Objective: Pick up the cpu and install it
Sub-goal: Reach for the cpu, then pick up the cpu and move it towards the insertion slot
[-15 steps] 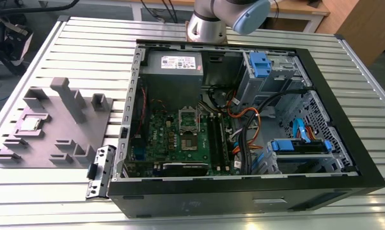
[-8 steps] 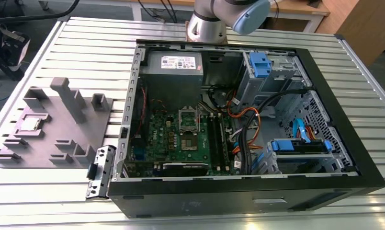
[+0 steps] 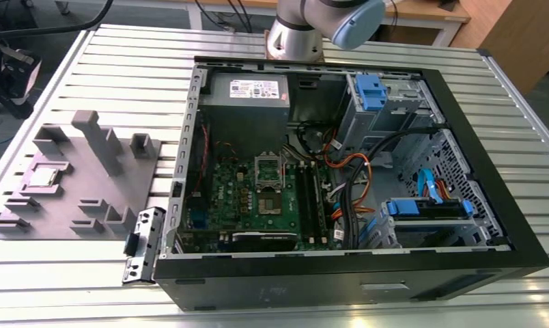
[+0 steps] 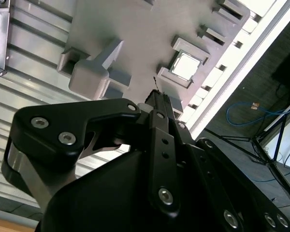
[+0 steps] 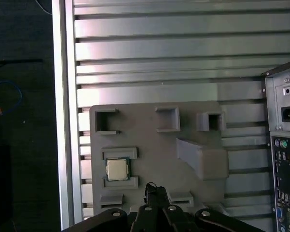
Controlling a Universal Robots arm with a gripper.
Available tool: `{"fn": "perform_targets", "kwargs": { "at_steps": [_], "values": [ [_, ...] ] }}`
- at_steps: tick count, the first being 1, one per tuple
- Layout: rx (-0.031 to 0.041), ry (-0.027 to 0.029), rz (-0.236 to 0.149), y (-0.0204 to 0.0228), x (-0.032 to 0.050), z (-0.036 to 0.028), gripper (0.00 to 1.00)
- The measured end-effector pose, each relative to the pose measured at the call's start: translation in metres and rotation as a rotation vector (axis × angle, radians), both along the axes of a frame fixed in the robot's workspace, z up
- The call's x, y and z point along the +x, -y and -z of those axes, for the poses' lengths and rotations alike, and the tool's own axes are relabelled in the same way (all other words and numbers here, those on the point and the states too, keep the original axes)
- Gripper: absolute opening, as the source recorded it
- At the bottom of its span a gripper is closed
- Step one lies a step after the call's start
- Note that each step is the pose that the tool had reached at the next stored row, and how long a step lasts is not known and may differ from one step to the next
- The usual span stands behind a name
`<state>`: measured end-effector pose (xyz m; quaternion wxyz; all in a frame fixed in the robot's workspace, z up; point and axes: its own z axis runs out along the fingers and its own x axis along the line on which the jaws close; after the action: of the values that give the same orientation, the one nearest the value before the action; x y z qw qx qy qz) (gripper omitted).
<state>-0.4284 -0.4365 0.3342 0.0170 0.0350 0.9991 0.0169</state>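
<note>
The cpu (image 3: 44,177) is a small silvery square lying flat in a framed recess of the grey plastic tray (image 3: 69,205), at the exterior view's left. In both wrist views I look down on it: the cpu (image 5: 116,169) (image 4: 186,66) rests in its recess on the tray (image 5: 150,145) (image 4: 130,38). My gripper (image 5: 152,193) (image 4: 157,104) hangs above the tray, a short way off from the chip and holding nothing that I can see. The green motherboard (image 3: 252,198) lies inside the open computer case, with its metal socket frame (image 3: 268,168) near the middle.
The black computer case (image 3: 493,171) lies open on the slatted metal table (image 3: 129,75), full of cables and blue drive brackets; its rear panel (image 5: 285,145) stands beside the tray. Upright grey blocks (image 3: 97,137) rise from the tray. A loose metal bracket (image 3: 140,242) lies between tray and case.
</note>
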Motion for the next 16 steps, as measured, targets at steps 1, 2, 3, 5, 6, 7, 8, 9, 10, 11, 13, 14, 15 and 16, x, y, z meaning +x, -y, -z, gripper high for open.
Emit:
{"fn": "perform_targets", "kwargs": {
  "at_steps": [1,2,3,5,6,7,8,9,10,11,13,14,15,16],
  "values": [
    [0.0,-0.0001,0.0,0.0006,-0.0006,0.001,0.11],
    [0.0001,0.0002,0.0,0.0011,-0.0009,0.0024,0.11],
    [0.0001,0.0001,0.0,0.0015,-0.0012,0.0034,0.11],
    [-0.0001,-0.0001,0.0,0.0018,-0.0013,0.0042,0.11],
    [-0.0001,-0.0002,0.0,0.0018,-0.0013,0.0043,0.11],
    [-0.0001,-0.0002,0.0,0.0018,-0.0012,0.0043,0.11],
    [0.0,-0.0001,0.0,0.0018,-0.0013,0.0047,0.11],
    [0.0,0.0,0.0,0.0018,-0.0013,0.0049,0.11],
    [0.0,0.0,0.0,0.0018,-0.0012,0.0049,0.11],
    [0.0,0.0,0.0,0.0018,-0.0012,0.0049,0.11],
    [0.0,0.0,0.0,0.0018,-0.0012,0.0049,0.11],
    [0.0,-0.0001,0.0,0.0018,-0.0013,0.0049,0.11],
    [0.0,0.0,0.0,0.0018,-0.0012,0.005,0.11],
    [0.0,-0.0001,0.0,0.0018,-0.0013,0.0049,0.11]
  ]
}}
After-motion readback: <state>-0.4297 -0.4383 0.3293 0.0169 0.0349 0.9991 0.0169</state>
